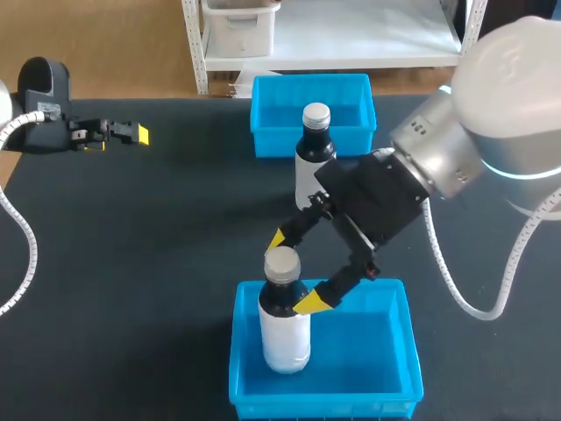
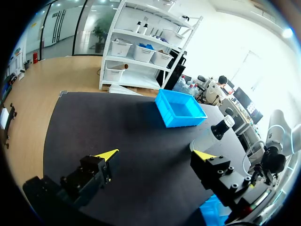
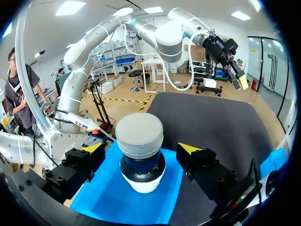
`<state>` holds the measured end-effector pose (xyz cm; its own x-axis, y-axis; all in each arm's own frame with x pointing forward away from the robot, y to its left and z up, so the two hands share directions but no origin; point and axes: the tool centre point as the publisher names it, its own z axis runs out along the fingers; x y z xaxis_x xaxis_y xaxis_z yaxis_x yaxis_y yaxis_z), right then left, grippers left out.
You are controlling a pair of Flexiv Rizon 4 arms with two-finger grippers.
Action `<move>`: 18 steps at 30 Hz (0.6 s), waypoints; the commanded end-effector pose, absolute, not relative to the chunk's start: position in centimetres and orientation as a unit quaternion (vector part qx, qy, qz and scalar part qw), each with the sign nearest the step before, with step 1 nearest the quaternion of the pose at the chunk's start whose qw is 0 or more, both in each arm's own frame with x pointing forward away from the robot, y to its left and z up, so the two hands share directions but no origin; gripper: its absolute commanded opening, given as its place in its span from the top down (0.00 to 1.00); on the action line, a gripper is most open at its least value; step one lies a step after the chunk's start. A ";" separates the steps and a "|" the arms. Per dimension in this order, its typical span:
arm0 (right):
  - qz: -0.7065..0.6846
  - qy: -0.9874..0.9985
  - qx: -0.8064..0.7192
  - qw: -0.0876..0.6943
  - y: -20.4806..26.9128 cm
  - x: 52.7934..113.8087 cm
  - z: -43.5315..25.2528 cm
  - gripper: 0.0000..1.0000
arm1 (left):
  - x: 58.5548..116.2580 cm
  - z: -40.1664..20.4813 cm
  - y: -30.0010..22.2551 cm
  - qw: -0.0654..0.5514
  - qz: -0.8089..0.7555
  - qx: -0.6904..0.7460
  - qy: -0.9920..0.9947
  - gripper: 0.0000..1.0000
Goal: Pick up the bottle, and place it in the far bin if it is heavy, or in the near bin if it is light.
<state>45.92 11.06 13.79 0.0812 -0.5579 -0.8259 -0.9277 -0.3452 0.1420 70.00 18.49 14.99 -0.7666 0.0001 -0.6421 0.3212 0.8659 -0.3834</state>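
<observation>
Overhead, our right gripper (image 1: 294, 270) hangs over the near blue plastic bin (image 1: 390, 386). Its yellow fingers straddle the neck of the dark bottle with white label and grey screw cap (image 1: 285, 329). That bottle stands upright inside the bin, against its left wall, and is the only thing in it. The far blue plastic bin (image 1: 272, 132) looks empty. A second dark grey-capped bottle (image 1: 313, 162) stands on the black table (image 1: 175, 246) just in front of it. Our left gripper (image 1: 118, 136) sits well apart at the table's left edge.

Left wrist: fingers spread wide, nothing between them. The far bin shows a bare floor, and the second bottle stands outside it.

Right wrist: the cap sits dead centre between the fingers, with a gap showing on both sides, so the jaws are released, not gripping. The bottle's long axis is vertical, crosswise to the line between the fingertips.

Our read: the right arm is by far the nearer. Any next move, whether closing or pulling clear, depends on keeping that centring so that neither finger knocks the cap.
</observation>
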 end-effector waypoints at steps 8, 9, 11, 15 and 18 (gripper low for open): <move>0.409 0.551 -0.696 0.209 9.7 46.4 13.7 0.00 | 70.0 15.0 18.5 0.330 -0.243 0.088 0.908 0.00; 0.404 0.559 -0.693 0.208 9.3 46.7 13.6 0.00 | 70.0 15.0 18.5 0.330 -0.243 0.088 0.908 0.00; 0.392 0.573 -0.690 0.203 8.5 47.4 13.2 0.00 | 70.0 15.0 18.5 0.330 -0.243 0.088 0.908 0.00; 0.371 0.599 -0.681 0.201 6.6 49.3 12.8 0.00 | 70.0 15.0 18.5 0.330 -0.243 0.088 0.908 0.00; 0.354 0.621 -0.669 0.206 5.0 50.9 12.9 0.00 | 70.0 15.0 18.5 0.330 -0.243 0.088 0.908 0.00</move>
<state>50.85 6.37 12.33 -0.0111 -0.6798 -0.7333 -0.9716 -0.1661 0.1686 70.00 18.49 14.99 -0.7666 0.0001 -0.6421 0.3213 0.8659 -0.3834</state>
